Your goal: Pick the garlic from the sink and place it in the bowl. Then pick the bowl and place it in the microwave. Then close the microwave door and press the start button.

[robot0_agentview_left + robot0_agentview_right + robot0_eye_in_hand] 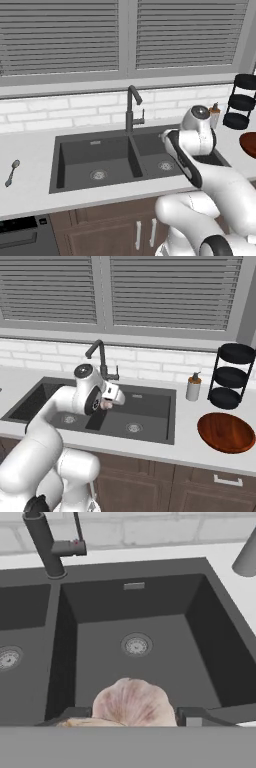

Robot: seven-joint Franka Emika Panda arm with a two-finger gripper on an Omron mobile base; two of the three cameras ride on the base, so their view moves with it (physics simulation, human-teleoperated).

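gripper: the 2 dark finger tips sit left & right of the garlic, touching its sides; it is pinching the bulb. In right base view the hand is raised above the sink, near the faucet.
garlic place: between the fingers, in the air over the right basin, in front of the drain. Not in the bowl yet.
garlic direction: in hand view I see a rounded ribbed dome turned toward the camera. The pointed tip is hidden, so I cannot tell for sure where it points or how the long axis lies; prob. the axis runs roughly along the gripper.
risk 1: bulb is round & ribbed, grip is only on 2 small sides; a fast swing can make it slip & fall back in the basin.
risk 2: bowl is on the counter well apart to the right, w/ the sink edge between; carrying too low can knock the garlic on the rim.
risk 3: soap bottle & black rack stand behind the bowl; wide path can hit them.
risk 4: bowl is shallow, drop from high can bounce out.
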